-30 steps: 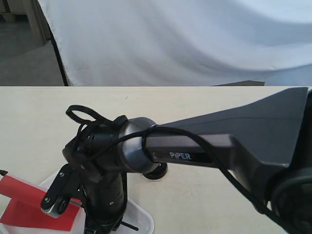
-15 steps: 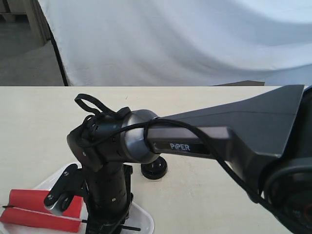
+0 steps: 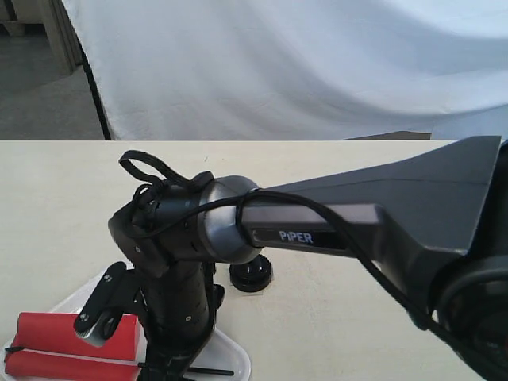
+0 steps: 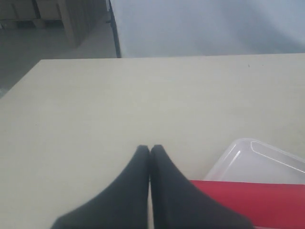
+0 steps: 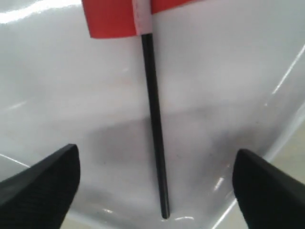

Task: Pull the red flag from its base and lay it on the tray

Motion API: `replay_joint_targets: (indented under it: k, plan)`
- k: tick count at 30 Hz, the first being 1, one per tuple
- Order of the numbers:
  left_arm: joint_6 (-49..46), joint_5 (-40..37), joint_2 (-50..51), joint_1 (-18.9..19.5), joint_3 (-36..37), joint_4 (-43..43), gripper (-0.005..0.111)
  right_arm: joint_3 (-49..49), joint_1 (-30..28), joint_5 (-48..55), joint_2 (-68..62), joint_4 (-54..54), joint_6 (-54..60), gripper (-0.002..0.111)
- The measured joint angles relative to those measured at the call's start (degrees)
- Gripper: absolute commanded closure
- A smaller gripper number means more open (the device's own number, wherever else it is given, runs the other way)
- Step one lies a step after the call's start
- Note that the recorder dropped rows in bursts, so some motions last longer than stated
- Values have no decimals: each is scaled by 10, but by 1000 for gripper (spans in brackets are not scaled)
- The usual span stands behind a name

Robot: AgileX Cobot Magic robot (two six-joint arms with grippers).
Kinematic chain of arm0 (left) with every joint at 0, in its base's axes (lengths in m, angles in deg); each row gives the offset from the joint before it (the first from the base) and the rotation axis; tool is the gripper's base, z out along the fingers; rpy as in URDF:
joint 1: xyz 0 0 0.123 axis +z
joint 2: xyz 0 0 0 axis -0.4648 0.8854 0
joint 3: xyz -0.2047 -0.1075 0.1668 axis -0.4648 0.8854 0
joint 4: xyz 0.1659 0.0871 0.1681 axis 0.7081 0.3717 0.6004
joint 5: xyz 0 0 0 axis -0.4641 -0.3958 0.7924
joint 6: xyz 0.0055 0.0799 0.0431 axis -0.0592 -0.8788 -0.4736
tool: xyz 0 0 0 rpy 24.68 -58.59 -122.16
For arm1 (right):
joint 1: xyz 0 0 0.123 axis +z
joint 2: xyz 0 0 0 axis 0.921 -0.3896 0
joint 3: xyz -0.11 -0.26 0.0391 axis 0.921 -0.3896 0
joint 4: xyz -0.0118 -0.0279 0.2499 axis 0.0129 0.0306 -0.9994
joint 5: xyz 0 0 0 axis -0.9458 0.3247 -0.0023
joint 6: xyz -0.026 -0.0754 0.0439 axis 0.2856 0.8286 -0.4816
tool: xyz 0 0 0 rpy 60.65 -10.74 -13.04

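The right gripper [image 5: 155, 155], jaws spread, could bump the red flag [image 5: 112, 19] off the tray [image 4: 248, 162] when lifting. The left gripper [image 4: 150, 150] has jaws pressed together.

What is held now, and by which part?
Nothing. The right gripper is open over the red flag on the tray; the left gripper is shut, empty.

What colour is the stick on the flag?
Black. The stick shows best in the right wrist view, lying on the white tray.
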Motion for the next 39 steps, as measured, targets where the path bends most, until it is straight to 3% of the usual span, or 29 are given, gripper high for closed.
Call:
replay_joint_targets:
  k: [4, 8, 19, 27, 33, 39]
  plan:
    - [0, 0, 0, 0, 0, 0, 107, 20, 0, -4, 26, 4, 0, 59]
    - [0, 0, 0, 0, 0, 0, 107, 37, -1, -28, 57, 4, -1, 108]
    - [0, 0, 0, 0, 0, 0, 107, 38, -39, -93, 69, -18, -15, 108]
    - [0, 0, 0, 0, 0, 0, 107, -13, -88, -147, 76, -44, -20, 108]
    - [0, 0, 0, 0, 0, 0, 107, -80, -159, -211, 132, -54, -56, 108]
    - [0, 0, 0, 0, 0, 0, 107, -152, -267, -251, 208, -56, -127, 108]
